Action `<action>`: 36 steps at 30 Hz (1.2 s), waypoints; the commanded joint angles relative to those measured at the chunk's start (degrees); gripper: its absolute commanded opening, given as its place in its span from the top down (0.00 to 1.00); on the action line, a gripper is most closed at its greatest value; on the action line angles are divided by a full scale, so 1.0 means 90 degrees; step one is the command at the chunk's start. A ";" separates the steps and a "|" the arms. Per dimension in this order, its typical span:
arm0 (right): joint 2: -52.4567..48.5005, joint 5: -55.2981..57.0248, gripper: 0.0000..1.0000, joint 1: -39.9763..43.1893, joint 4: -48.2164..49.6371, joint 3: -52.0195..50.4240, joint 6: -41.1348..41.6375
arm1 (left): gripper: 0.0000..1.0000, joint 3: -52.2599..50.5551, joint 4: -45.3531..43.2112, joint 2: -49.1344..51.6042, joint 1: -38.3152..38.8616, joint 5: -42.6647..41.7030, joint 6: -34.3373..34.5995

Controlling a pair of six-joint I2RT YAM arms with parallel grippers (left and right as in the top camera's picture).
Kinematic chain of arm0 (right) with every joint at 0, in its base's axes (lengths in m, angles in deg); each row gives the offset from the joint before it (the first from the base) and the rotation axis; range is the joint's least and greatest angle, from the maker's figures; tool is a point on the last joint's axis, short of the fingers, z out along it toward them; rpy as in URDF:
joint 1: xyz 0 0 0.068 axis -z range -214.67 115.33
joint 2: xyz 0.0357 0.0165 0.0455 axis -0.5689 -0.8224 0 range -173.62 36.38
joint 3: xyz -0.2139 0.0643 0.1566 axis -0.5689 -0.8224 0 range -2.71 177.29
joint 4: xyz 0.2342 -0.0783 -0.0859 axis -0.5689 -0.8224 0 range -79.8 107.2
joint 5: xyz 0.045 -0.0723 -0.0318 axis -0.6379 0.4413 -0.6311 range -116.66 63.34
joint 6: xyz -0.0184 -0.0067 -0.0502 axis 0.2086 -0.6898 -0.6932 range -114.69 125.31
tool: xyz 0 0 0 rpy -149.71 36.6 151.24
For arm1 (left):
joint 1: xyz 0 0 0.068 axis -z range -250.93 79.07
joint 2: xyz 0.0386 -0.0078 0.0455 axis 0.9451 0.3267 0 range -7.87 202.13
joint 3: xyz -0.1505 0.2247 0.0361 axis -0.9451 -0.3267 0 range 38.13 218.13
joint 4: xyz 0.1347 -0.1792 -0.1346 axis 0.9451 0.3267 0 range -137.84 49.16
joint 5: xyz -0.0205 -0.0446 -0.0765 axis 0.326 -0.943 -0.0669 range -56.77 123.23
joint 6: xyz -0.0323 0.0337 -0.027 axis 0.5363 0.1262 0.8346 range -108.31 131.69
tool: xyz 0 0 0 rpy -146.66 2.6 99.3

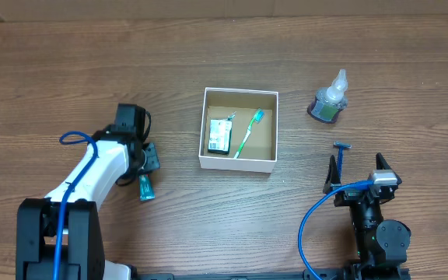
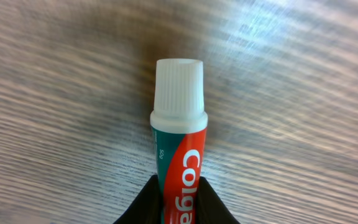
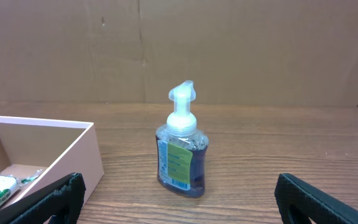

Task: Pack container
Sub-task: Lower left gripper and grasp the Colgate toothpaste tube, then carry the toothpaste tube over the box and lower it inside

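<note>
The container (image 1: 238, 161) is a shallow square cardboard box with white walls at the table's middle. It holds a green toothbrush (image 1: 248, 134) and a green-and-white packet (image 1: 221, 135). My left gripper (image 1: 145, 165) is left of the box, shut on a Colgate toothpaste tube (image 1: 145, 187). In the left wrist view the tube (image 2: 179, 124) points its white cap away from my fingers (image 2: 179, 202), over the wood. My right gripper (image 1: 356, 171) is open and empty at the front right. In the right wrist view its fingers (image 3: 188, 199) frame a small pump bottle (image 3: 182, 152), with the box wall (image 3: 61, 155) at left.
The pump bottle (image 1: 329, 101) stands to the right of the box. A blue razor (image 1: 341, 155) lies on the table just by my right gripper's left finger. A cardboard wall stands behind the table in the right wrist view.
</note>
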 commanded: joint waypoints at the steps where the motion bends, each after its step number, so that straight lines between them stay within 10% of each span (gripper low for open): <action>1: 0.0049 -0.0017 0.00 0.0022 0.0039 -0.0068 -0.0005 | 0.85 0.0918 0.0491 0.0027 -0.0017 -0.0012 -0.0158; 17: 0.0049 -0.0017 0.00 0.0022 0.0039 -0.0068 -0.0005 | 0.86 0.3572 0.1418 0.0017 0.1345 -0.0389 0.0522; 36: 0.0049 -0.0017 0.00 0.0022 0.0039 -0.0068 -0.0005 | 0.85 0.3747 0.0311 0.0274 0.3194 0.0211 0.0920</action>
